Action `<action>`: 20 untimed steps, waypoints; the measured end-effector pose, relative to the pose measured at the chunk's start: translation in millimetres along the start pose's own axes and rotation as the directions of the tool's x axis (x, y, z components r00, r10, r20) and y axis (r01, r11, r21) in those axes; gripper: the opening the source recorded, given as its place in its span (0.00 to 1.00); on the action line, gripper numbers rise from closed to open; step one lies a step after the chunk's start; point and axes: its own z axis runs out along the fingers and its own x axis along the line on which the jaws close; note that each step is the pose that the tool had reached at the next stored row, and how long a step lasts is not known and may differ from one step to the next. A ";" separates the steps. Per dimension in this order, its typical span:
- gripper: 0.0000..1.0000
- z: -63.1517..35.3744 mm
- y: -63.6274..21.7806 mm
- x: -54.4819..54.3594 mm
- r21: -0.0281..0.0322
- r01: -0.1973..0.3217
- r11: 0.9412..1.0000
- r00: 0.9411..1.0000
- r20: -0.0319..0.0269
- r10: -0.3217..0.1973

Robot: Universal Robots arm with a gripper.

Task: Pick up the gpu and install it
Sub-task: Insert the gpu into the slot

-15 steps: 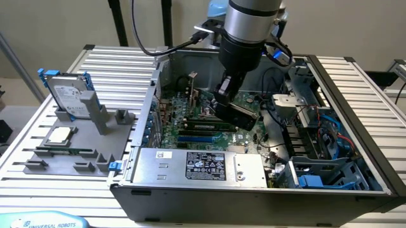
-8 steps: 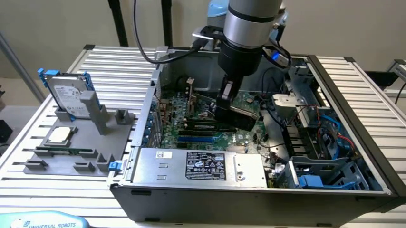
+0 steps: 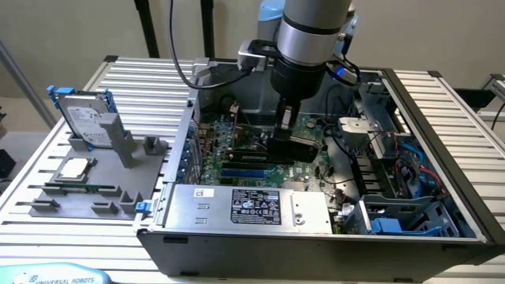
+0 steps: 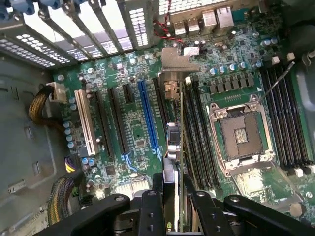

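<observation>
The end effector hangs inside the open computer case, low over the motherboard, and it is closed on the gpu. In the wrist view its 2 black fingers sit on either side of the card, pressing its flat faces, with the thin board running edge-on straight away from the end effector. At the far end of the card, the end farthest from the end effector, the narrow metal bracket points toward the slotted rear wall of the case. The gpu stands upright on its edge, directly beneath the end effector, lined up along the expansion slots. The long blue slot lies just beside the card on one side, and the white slot is farther out on that same side. On the other side of the card are a bank of black memory slots and then the open processor socket. Whether the card's lower edge is already in a slot or only just above it, I cannot tell. In the exterior view the power supply sits in the case nearer the camera than the end effector. Well off to the exterior view's left of the end effector, outside the case, a silver hard drive with blue rails stands upright in a grey holder on the table.
</observation>
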 end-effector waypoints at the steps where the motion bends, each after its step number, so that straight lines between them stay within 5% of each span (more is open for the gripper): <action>1: 0.27 0.5 0.0 0.0 0.000 0.018 1.000 1.000 -0.001 -0.018; 11: 0.27 2.7 3.5 1.3 0.001 0.157 0.988 0.988 -0.008 -0.157; 20: 0.27 7.2 30.3 12.9 0.016 0.162 0.987 0.987 -0.008 -0.162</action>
